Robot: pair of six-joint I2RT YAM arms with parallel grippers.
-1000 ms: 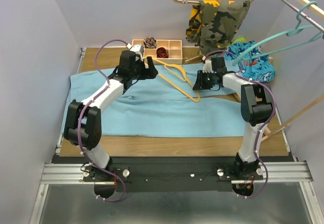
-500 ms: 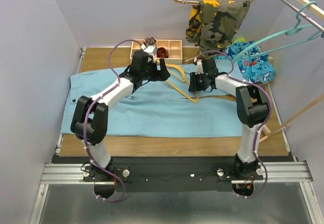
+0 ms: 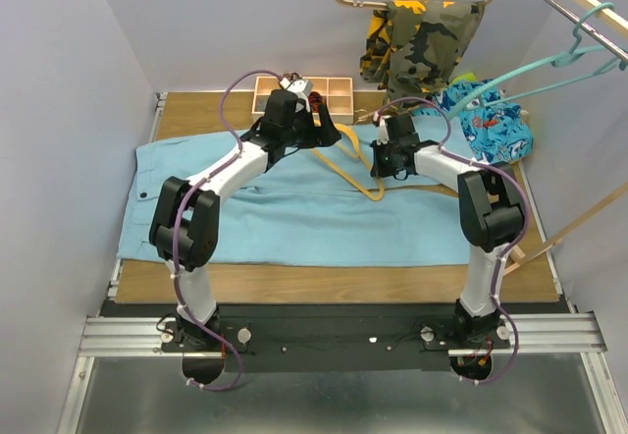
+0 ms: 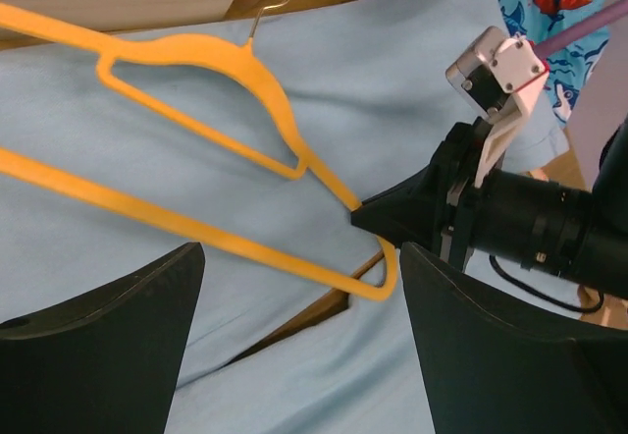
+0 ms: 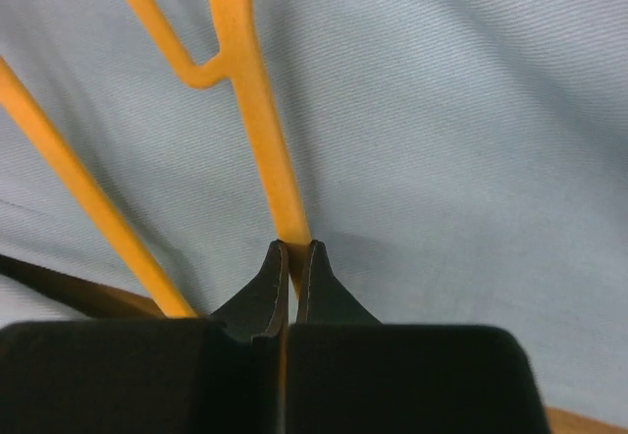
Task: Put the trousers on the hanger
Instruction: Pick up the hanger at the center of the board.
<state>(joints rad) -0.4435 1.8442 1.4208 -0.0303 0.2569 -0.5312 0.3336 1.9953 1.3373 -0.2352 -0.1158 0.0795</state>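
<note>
While the sky-blue trousers [image 3: 294,218] lie spread flat across the wooden table [image 3: 196,282], we see a yellow hanger [image 5: 265,139] resting on top of them near their far edge. Our right gripper [image 5: 291,257] is pinched tight on one arm of that yellow hanger, fingertips pressed against both sides of the plastic just above the cloth. Our left gripper [image 4: 299,252] hovers over the same hanger with its fingers spread wide, holding nothing. The teal hanger [image 3: 564,61] hangs by its hook from the rail at the far right, well apart from both grippers. Beyond the trousers we make out a wooden compartment tray [image 3: 339,85], a camouflage garment [image 3: 422,36] and a blue shark-print cloth [image 3: 496,125].
</note>
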